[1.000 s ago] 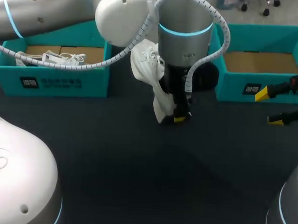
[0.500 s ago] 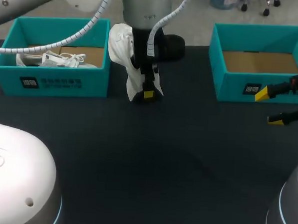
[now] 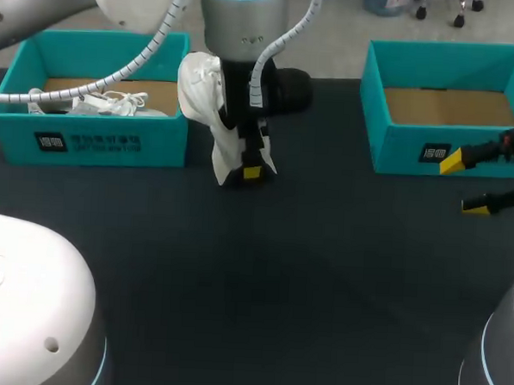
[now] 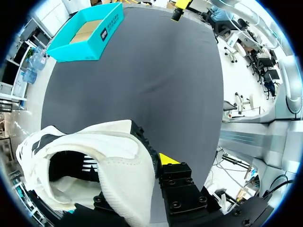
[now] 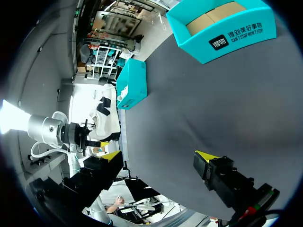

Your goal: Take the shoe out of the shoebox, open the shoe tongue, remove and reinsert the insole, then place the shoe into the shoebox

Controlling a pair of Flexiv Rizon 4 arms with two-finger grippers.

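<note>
A white shoe (image 3: 208,104) with black marks hangs heel-down just above the table, beside the right wall of the left teal shoebox (image 3: 104,141). My left gripper (image 3: 245,170) is shut on its heel wall. In the left wrist view the shoe (image 4: 99,165) fills the space by the one yellow fingertip (image 4: 168,159) that shows; the other finger is hidden by the shoe. My right gripper (image 3: 464,183) stands open in front of the right shoebox (image 3: 414,153), holding nothing. In the right wrist view its gripper (image 5: 158,156) faces the hanging shoe (image 5: 106,120).
A second white shoe (image 3: 93,105) with loose laces lies in the left shoebox. The right shoebox shows only its cardboard floor (image 3: 451,106). Dark table surface (image 3: 278,288) stretches across the front between the two arm bases.
My left arm has carried the shoe to the left and a little back, from the table's middle to beside the left shoebox. The right arm has stayed where it was.
</note>
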